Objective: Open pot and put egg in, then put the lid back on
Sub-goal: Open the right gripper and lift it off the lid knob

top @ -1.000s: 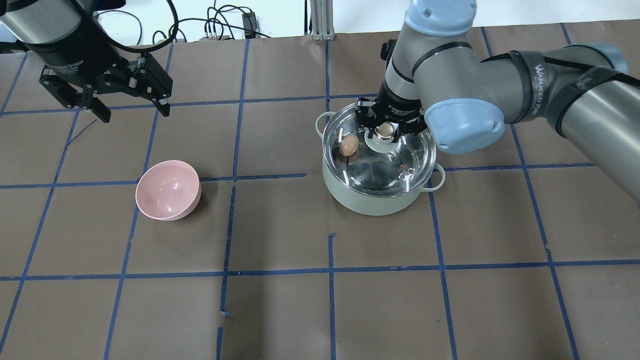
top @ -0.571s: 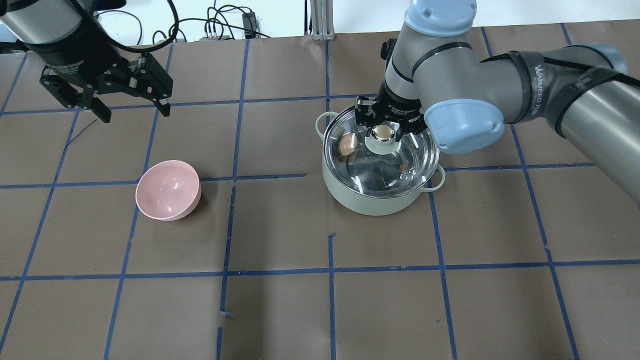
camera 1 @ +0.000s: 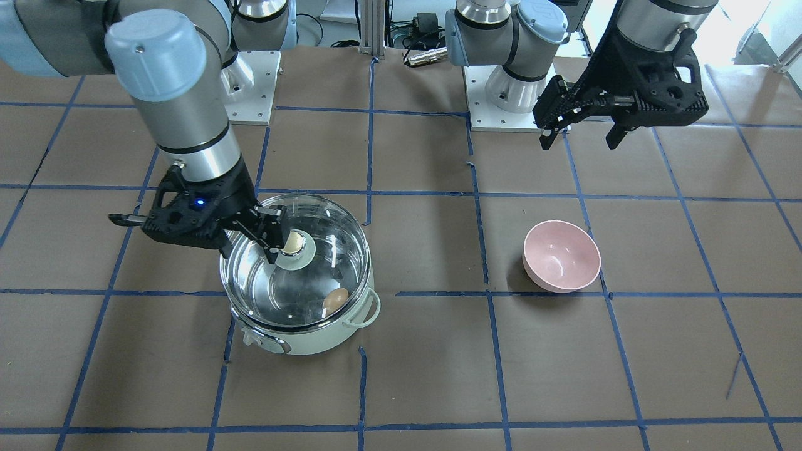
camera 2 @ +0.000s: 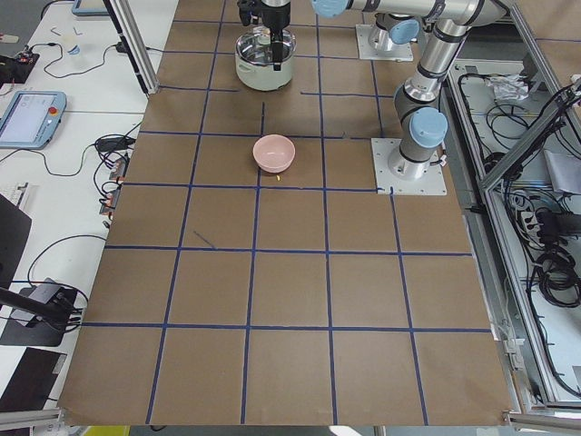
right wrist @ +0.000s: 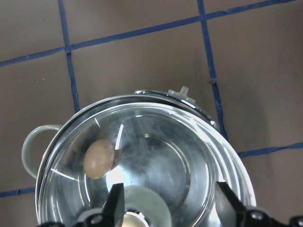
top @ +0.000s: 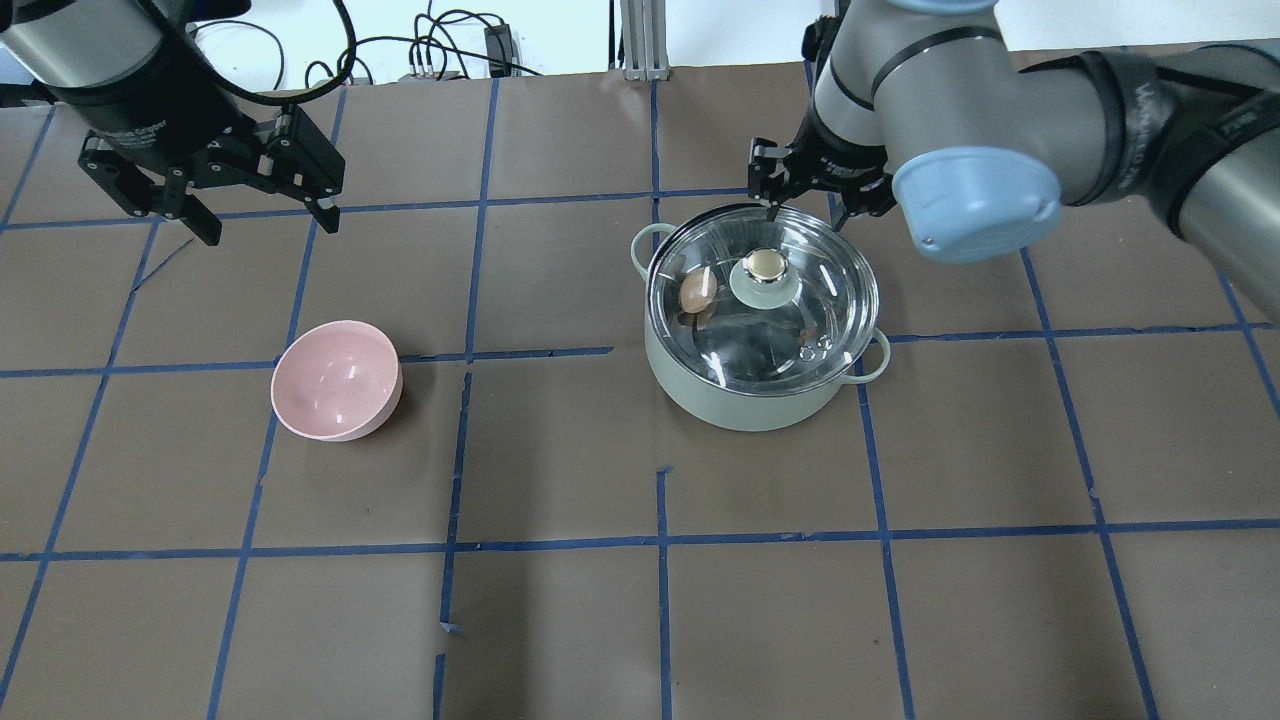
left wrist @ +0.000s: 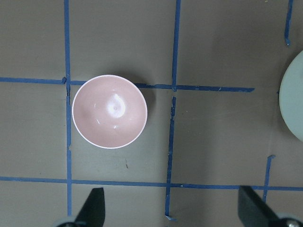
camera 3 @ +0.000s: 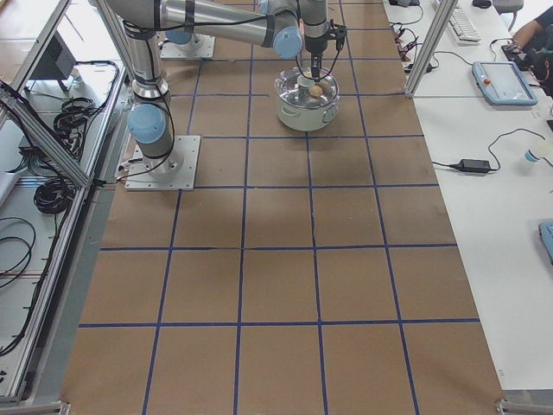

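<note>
The mint-green pot [top: 752, 400] stands right of the table's middle, but left in the front view [camera 1: 301, 341]. The glass lid [top: 815, 300] sits on it, its gold-topped knob [top: 765, 266] free. The brown egg [top: 697, 292] lies inside the pot under the glass and also shows in the right wrist view [right wrist: 98, 158]. My right gripper [top: 818, 198] is open and empty, hanging above the lid; in its wrist view [right wrist: 169, 198] the fingers stand apart on either side of the knob. My left gripper [top: 270, 225] is open and empty, high over the table's far left.
A pink bowl [top: 335, 380] stands empty on the left half of the table, below my left gripper [left wrist: 171, 203] in the left wrist view [left wrist: 110, 111]. Brown paper with blue tape lines covers the table [top: 660, 600]. Cables lie past the far edge.
My right gripper, which stood around the lid's knob, has risen off it and drawn toward the far side. The lid stays on the pot. My left arm has not moved.
</note>
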You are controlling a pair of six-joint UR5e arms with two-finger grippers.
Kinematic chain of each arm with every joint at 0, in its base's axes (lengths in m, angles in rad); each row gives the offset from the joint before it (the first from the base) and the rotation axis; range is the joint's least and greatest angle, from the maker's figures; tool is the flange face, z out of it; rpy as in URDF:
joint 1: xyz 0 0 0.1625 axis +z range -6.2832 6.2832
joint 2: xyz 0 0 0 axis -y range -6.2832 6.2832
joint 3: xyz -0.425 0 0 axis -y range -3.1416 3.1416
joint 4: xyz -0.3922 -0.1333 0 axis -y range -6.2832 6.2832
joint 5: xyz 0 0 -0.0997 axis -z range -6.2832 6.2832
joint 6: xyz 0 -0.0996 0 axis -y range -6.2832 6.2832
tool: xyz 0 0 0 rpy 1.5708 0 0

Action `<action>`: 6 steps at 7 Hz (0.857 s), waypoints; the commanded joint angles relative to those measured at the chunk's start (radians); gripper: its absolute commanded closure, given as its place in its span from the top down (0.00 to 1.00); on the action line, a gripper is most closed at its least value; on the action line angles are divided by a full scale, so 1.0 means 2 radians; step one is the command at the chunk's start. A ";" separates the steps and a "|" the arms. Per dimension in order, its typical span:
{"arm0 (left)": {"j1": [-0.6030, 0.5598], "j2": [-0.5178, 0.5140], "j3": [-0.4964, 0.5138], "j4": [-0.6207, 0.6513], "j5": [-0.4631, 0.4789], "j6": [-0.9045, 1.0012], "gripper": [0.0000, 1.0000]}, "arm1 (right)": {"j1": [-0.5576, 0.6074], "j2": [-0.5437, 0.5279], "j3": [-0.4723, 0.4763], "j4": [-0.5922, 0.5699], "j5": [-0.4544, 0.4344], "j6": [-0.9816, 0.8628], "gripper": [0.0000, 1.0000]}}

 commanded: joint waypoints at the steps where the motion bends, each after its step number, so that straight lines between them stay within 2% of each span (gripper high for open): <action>1: 0.000 0.000 0.000 0.000 0.000 0.000 1.00 | -0.022 -0.028 -0.024 0.043 -0.009 -0.006 0.97; 2: 0.000 0.000 0.000 0.000 0.001 0.000 1.00 | -0.025 -0.046 -0.024 0.062 -0.026 -0.007 0.99; 4: 0.000 0.000 0.000 0.000 0.001 0.000 1.00 | -0.025 -0.084 -0.024 0.115 -0.028 -0.008 1.00; 6: 0.000 0.000 0.000 0.000 0.001 0.000 1.00 | -0.024 -0.098 -0.027 0.126 -0.004 -0.010 1.00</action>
